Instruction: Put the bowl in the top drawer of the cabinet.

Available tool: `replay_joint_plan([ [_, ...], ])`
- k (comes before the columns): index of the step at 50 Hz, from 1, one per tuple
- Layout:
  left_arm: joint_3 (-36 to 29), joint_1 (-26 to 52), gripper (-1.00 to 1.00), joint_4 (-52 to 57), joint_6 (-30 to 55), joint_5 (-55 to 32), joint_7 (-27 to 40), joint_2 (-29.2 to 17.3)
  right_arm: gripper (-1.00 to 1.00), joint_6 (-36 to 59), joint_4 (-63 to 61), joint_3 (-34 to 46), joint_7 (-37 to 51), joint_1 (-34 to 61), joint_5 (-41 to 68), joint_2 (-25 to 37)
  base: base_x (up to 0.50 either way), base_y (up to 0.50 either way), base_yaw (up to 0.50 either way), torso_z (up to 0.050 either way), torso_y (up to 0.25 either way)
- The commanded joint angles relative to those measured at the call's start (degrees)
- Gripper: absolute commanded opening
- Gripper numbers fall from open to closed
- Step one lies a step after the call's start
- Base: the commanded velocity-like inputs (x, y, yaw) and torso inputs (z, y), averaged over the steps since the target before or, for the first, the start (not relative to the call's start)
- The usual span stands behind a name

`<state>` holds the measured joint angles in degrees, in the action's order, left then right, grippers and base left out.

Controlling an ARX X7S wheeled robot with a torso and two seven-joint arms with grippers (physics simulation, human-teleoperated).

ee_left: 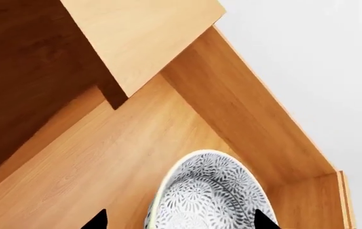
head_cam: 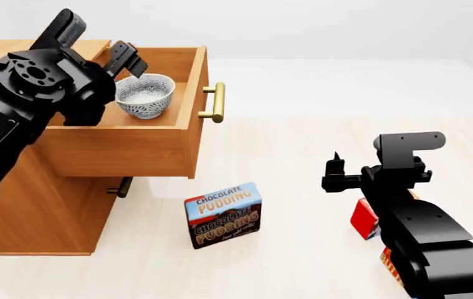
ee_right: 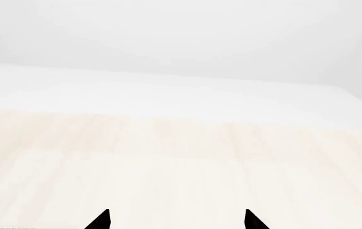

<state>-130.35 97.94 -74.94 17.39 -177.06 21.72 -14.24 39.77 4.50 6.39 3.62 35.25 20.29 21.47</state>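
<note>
From the left wrist view, the left tool [ee_left: 179, 220] stands spread, its two dark tips either side of the bowl [ee_left: 207, 193], which sits on the floor of the top drawer [ee_left: 104, 162] near its side wall, and I cannot tell whether the tips touch it. From the head view, the bowl [head_cam: 144, 95] rests upright inside the pulled-out drawer [head_cam: 119, 146] of the cabinet [head_cam: 37, 212], at about 11 o'clock from the pudding box [head_cam: 224, 215] on the tabletop [head_cam: 303, 162]; I'd lift that tool straight up, clear of the rim, before pulling away. From the right wrist view, the right tool [ee_right: 177, 219] is spread and empty.
</note>
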Motion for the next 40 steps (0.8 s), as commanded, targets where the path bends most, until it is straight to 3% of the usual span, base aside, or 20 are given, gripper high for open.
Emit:
replay_joint_plan([
  [1,-0.8,2.5,1.00,0.0,0.0,1.0,-3.9,0.2,1.00,0.2,-0.5,0.3,0.0,-0.1,0.1,0.1,0.00,0.00,0.00,0.000,0.000],
  [19,-2.0,7.3,1.00,1.3,-1.7,4.3,-14.5,-0.6,1.00,0.5,-1.4,0.2,0.6,-0.3,0.4,0.4,0.00,0.00,0.00,0.000,0.000],
  [30,-2.7,22.1,1.00,50.6,-30.6,16.4,-18.1,-16.8,1.00,2.5,-6.3,-0.9,2.3,-0.5,1.2,0.9,0.00,0.00,0.00,0.000,0.000],
  [34,-3.3,23.7,1.00,60.4,-36.1,20.9,-19.0,-20.7,1.00,3.7,-11.6,-2.4,4.7,-1.3,1.5,1.2,0.00,0.00,0.00,0.000,0.000],
  [40,-4.4,22.1,1.00,66.9,-43.2,27.2,-21.5,-23.5,1.00,5.3,-17.3,-2.6,7.3,-1.4,0.8,1.7,0.00,0.00,0.00,0.000,0.000],
])
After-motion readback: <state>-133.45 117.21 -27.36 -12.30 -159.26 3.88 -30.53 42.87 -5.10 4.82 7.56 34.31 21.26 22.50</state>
